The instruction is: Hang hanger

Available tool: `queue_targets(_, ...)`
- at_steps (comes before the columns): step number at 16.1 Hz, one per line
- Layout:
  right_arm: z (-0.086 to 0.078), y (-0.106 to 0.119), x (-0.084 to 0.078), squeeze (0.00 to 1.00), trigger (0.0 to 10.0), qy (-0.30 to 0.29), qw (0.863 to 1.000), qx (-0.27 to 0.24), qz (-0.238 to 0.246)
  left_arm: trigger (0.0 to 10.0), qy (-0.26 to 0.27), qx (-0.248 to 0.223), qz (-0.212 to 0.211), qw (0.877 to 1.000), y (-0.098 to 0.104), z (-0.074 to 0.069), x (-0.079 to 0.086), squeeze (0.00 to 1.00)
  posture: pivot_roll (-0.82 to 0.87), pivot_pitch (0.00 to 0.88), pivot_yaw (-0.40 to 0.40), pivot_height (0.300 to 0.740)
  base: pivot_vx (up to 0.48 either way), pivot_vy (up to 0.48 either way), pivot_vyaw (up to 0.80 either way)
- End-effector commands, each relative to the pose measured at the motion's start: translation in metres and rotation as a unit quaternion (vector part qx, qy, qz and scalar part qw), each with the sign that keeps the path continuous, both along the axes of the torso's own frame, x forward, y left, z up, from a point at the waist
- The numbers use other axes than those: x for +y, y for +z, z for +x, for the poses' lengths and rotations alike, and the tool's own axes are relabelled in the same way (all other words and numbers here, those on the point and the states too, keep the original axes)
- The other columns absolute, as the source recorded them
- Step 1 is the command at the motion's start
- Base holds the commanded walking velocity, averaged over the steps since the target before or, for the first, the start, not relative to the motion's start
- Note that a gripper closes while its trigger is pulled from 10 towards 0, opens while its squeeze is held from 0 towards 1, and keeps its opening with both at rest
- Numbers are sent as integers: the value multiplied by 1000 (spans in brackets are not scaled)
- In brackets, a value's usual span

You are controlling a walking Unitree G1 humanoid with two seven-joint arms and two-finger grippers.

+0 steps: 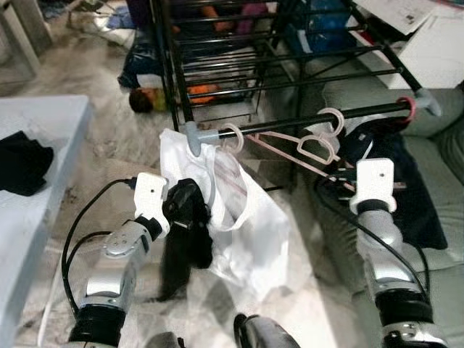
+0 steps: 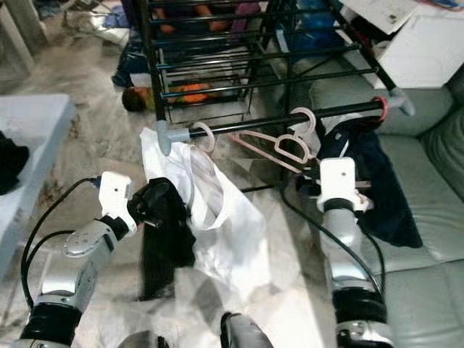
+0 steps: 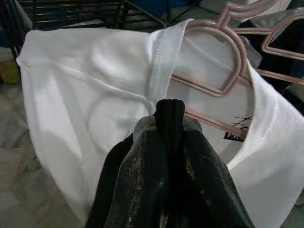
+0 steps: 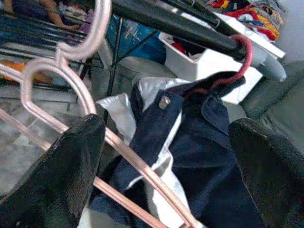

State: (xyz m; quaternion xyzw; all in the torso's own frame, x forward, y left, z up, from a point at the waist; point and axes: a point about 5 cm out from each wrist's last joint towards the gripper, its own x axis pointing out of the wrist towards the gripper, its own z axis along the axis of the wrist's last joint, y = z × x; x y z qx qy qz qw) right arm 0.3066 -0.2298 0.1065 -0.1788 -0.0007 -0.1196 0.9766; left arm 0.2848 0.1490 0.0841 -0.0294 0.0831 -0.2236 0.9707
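A black rail (image 1: 304,121) of a clothes rack runs across the middle. A pink hanger (image 1: 232,135) carrying a white shirt (image 1: 243,217) hangs at its left end. An empty pink hanger (image 1: 317,145) hangs further right, its hook over the rail. My left gripper (image 3: 168,118) is below the rail's left end, shut on a black garment (image 1: 181,254) that dangles in front of the shirt. My right gripper (image 4: 166,128) is open just under the rail, and the empty hanger's pink bar (image 4: 137,166) passes between its fingers (image 4: 61,166).
A navy garment (image 1: 409,196) hangs on a red hanger (image 1: 407,109) at the rail's right end. A grey sofa (image 1: 446,217) lies to the right. At left is a pale table (image 1: 43,123) with a black cloth (image 1: 22,163). Rack shelves (image 1: 239,58) stand behind.
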Motion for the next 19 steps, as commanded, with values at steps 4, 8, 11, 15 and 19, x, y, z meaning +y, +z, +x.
queue_targets(4,16,0,-19,0,10000,48,996,68,-34,10000,-10,-4,10,1000,4,-1,3,0,-31,106,2,740,0,0,0)
queue_targets(8,33,15,-46,0,10000,125,978,141,-86,10000,-15,3,21,1000,4,-6,7,0,-9,132,7,740,0,0,0)
queue_targets(11,39,18,-56,0,10000,160,960,208,-101,10000,-16,8,27,999,3,-9,10,0,3,144,7,740,0,0,0)
queue_targets(15,44,25,-61,0,10000,210,931,282,-93,10000,-16,13,32,999,4,-12,12,0,13,151,4,740,0,0,0)
queue_targets(19,48,34,-64,0,0,223,931,282,-70,10000,-24,20,32,999,3,-13,10,0,14,147,0,740,0,0,0)
